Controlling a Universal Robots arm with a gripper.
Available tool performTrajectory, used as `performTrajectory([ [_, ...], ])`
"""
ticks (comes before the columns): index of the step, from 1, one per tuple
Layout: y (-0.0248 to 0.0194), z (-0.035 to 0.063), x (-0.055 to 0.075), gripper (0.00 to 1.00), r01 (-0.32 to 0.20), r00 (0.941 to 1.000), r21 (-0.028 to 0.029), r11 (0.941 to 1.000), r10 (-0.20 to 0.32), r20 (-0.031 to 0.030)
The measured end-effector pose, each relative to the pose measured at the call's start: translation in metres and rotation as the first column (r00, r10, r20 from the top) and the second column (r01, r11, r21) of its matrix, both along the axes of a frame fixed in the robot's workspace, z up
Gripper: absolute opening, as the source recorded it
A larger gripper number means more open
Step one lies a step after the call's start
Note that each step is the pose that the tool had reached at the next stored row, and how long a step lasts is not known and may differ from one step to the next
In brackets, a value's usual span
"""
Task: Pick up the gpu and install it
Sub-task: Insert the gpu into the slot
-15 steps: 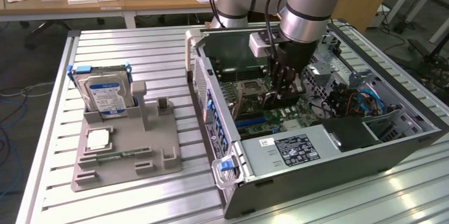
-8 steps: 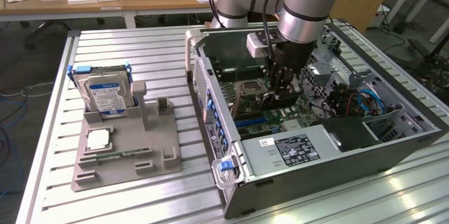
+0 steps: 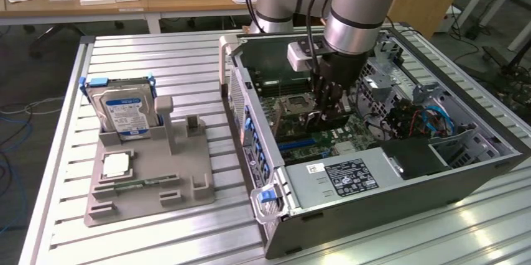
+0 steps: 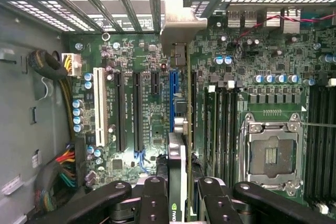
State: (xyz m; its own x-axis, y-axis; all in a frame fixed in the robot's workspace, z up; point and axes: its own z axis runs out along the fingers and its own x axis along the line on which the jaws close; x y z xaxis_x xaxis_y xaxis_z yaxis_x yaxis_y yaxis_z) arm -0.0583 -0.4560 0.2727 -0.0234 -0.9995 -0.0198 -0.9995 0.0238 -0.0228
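So the arm is reaching down into the open PC case (image 3: pixel 464 153), which lies on its side on the slatted metal bench (image 3: pixel 149 60), and the gripper (image 3: pixel 330 116) hangs right over the motherboard (image 3: pixel 303 131) in the middle of the case. From the wrist view you can see the jaws pinching the gpu (image 4: pixel 178 156) edge-on: the card stands upright on its thin edge between the black fingers (image 4: pixel 155 203), with a bit of the green logo showing on the cooler side and its silver bracket (image 4: pixel 181 32) up at the case's rear slot wall. The card sits in line with the blue slot (image 4: pixel 172 98) on the motherboard, just beside the black slots (image 4: pixel 137 111) and the white slot (image 4: pixel 98 106); I can't tell whether its edge is actually seated in the slot or just hovering above it. The empty CPU socket (image 4: pixel 270 156) is on the other side of the card from those slots, with the memory slots (image 4: pixel 223 124) between socket and card. Outside the case, well apart from it toward the exterior view's left, a grey parts holder (image 3: pixel 149 178) sits on the bench with a hard drive (image 3: pixel 124 112) standing upright in it and a memory stick (image 3: pixel 133 185) lying flat near its front.
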Motion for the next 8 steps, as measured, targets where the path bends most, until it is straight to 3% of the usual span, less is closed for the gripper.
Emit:
performTrajectory([
  [8, 0.0, -0.003, -0.0029, 0.27, 0.0, 1.0, 0.0, 1.0, 0.0, -0.0001],
])
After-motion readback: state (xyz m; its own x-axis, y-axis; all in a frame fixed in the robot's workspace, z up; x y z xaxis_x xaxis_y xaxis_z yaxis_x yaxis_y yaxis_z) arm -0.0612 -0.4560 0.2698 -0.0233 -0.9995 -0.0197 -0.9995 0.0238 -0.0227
